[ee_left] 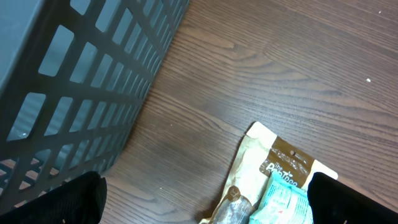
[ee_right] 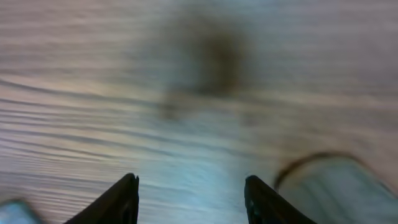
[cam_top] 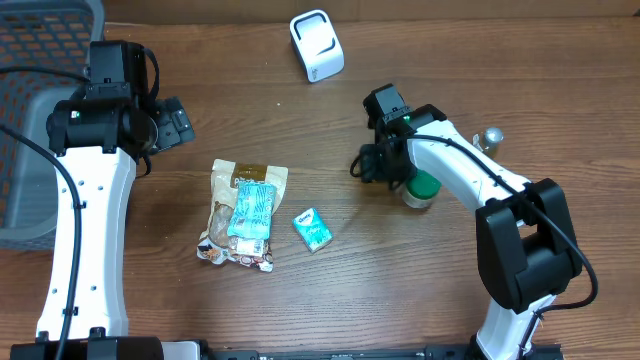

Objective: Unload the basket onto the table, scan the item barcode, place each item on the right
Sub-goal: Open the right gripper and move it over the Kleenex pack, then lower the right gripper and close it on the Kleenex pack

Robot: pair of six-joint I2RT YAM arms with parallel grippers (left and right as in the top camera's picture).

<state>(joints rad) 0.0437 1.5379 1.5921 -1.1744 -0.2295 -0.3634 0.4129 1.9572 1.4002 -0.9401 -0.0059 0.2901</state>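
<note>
right gripper: jaws half-parted, nothing between | green-capped round container: just outside them, nearest arm | left gripper: spread wide, far from container

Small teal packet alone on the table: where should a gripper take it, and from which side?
Probably from above, fingers across its narrow width, mid-length. The packet lies flat, clear of the brown bag, with bare table along both long edges.

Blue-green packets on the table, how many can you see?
2. One blue-green packet lies on top of the brown bag; a smaller one lies on the table just right of it, apart. More could be hidden under the bag.
</note>
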